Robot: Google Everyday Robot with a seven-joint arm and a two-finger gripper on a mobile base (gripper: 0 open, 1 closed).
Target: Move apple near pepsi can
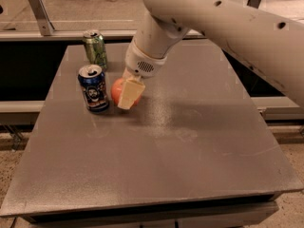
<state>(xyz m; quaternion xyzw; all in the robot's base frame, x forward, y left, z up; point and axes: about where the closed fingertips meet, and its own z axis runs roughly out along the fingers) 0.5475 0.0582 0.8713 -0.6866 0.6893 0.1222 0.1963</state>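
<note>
The red-orange apple sits low over the grey table, just right of the dark blue pepsi can, which stands upright at the table's left. My gripper hangs from the white arm coming in from the upper right. It is shut on the apple, with one cream finger across the apple's front. The other finger is hidden behind the apple. A narrow gap shows between the apple and the can.
A green can stands upright at the table's back left, behind the pepsi can. A metal rail runs behind the table. The table's front edge is near the bottom of the view.
</note>
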